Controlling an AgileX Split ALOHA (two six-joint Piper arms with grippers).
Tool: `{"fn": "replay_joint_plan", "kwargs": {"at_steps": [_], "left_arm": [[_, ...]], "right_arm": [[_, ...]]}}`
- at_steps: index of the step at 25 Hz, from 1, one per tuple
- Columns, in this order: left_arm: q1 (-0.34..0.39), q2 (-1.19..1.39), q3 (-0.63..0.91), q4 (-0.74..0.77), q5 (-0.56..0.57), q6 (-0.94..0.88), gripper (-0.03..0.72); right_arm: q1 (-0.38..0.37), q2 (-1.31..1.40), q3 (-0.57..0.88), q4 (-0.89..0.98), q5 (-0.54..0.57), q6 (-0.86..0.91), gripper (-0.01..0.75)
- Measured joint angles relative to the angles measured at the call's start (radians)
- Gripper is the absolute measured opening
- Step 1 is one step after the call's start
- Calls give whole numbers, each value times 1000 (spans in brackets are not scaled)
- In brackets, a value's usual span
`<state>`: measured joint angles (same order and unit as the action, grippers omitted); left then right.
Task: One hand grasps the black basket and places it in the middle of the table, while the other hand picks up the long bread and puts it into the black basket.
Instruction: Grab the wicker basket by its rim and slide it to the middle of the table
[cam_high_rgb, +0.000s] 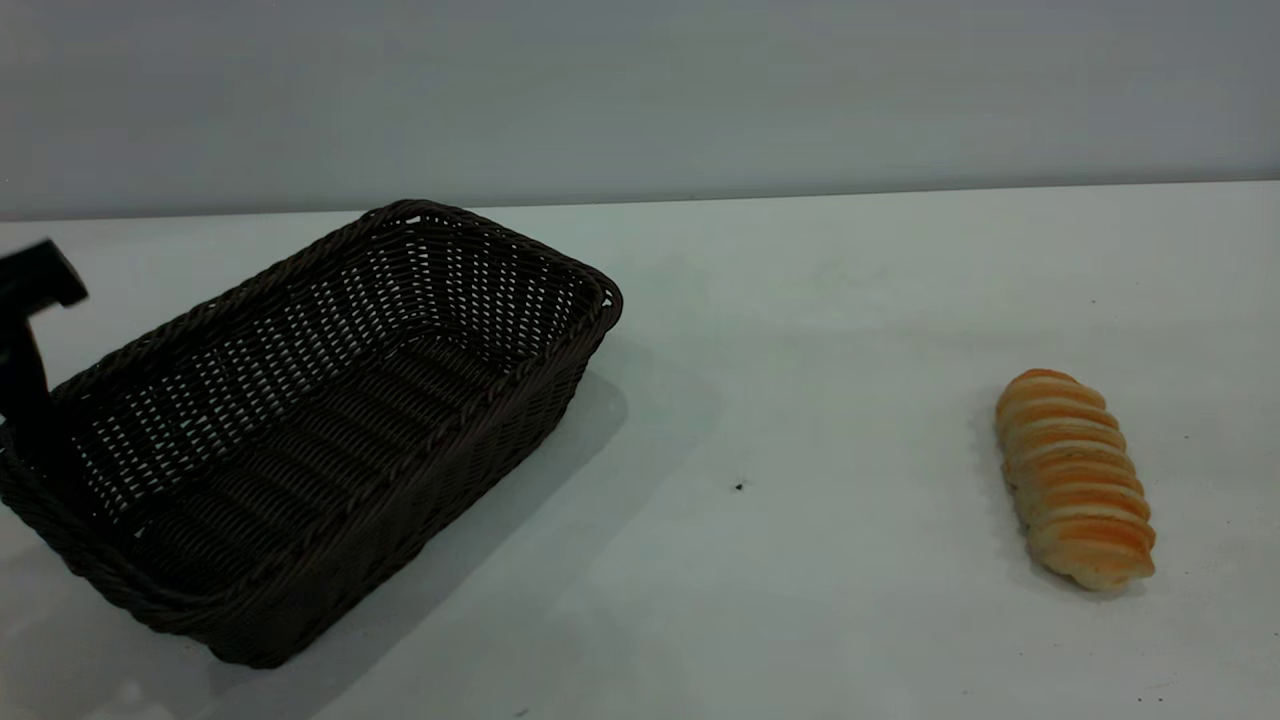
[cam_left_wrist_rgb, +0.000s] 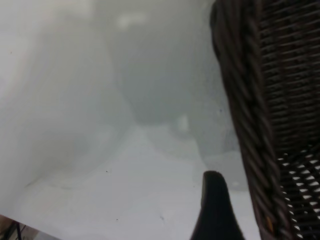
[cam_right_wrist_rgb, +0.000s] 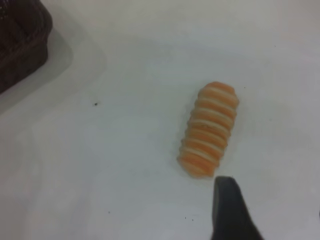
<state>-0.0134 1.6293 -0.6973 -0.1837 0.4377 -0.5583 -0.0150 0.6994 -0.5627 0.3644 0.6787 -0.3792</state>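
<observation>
The black basket (cam_high_rgb: 300, 430) stands on the left part of the white table (cam_high_rgb: 800, 320), its long axis running diagonally. My left gripper (cam_high_rgb: 25, 345) is at the basket's left end. In the left wrist view the gripper (cam_left_wrist_rgb: 252, 192) straddles the braided rim (cam_left_wrist_rgb: 240, 100). One finger (cam_left_wrist_rgb: 215, 210) is outside the wall with a sliver of table between it and the rim; the other is hidden behind the weave. The long bread (cam_high_rgb: 1075, 478) lies on the table at the right. My right gripper (cam_right_wrist_rgb: 272, 197) hovers open just beyond one end of the bread (cam_right_wrist_rgb: 209, 129), touching nothing.
A grey wall runs behind the table's far edge. A small dark speck (cam_high_rgb: 739, 486) marks the tabletop between basket and bread. A corner of the basket (cam_right_wrist_rgb: 22, 40) shows in the right wrist view, well apart from the bread.
</observation>
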Motion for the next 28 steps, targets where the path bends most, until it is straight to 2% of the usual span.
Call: {"fn": "replay_joint_plan", "kwargs": {"at_steps": [10,16,19,22,23,28], "left_arm": [[0,162,-8,-16,-148,-1,577],[0,307,-8,-65,-305,-1,562],[0,345,-9,-77,-347,-4,463],[0,345,-11,-99,-362,-25,198],[0,342,-15,-109,-376,-33,140],[0,294,-18,-97,-347,-25,146]], "right_arm": [[0,0,0,1,0,-10,408],[0,0,0,1,-5,-22,408],[0,0,0,1,-5,-22,408],[0,0,0,1,-4,-22,408],[0,0,0,1,-4,-22,408],[0,0,0,1,3,-22,408]]}}
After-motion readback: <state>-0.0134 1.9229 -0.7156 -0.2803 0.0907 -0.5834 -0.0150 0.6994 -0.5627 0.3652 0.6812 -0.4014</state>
